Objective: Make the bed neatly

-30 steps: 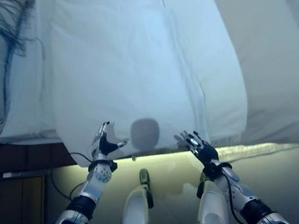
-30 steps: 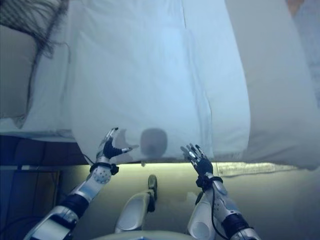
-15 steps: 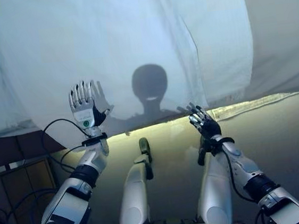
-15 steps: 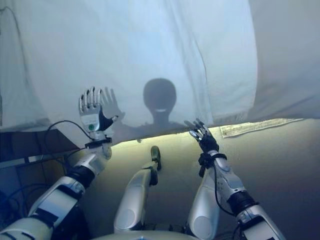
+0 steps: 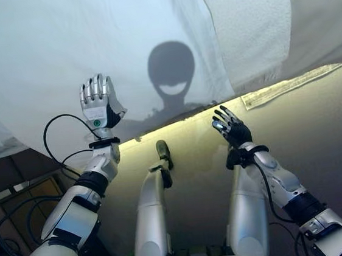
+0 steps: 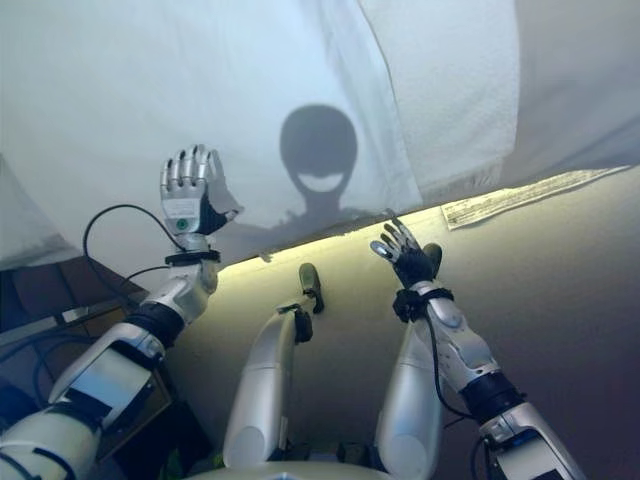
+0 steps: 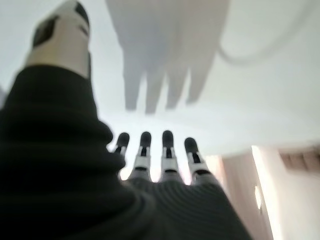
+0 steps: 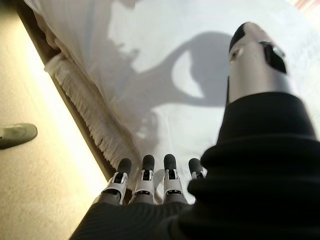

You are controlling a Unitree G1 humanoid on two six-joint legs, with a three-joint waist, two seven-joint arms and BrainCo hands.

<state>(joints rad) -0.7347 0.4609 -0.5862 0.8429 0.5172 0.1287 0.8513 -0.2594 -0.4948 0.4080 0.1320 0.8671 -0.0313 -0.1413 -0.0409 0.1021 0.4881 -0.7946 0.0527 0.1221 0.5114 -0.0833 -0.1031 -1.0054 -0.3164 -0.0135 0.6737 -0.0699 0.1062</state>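
Note:
A white bed cover (image 5: 58, 48) lies spread over the top of the bed and fills the upper part of both eye views. My left hand (image 5: 98, 102) is held over the cover's near part, fingers pointing forward, open and holding nothing. Its wrist view shows straight fingers (image 7: 167, 150) with the white cover (image 7: 260, 75) beyond them. My right hand (image 5: 232, 127) is open and empty, just off the cover's near edge over the floor. Its wrist view shows straight fingers (image 8: 145, 175) pointing at the cover (image 8: 165, 75) and its fringed hem (image 8: 95, 130).
A textured white blanket (image 5: 257, 21) lies at the upper right beside the cover. A pale strip (image 5: 289, 85) runs along the bed's lower edge on the right. Beige carpet (image 5: 332, 148) lies below. A dark wooden cabinet (image 5: 17, 181) stands at the lower left.
The whole view has shifted towards the bed's side and floor. My left hand has moved down and is now held flat over the cover. My right hand stays open.

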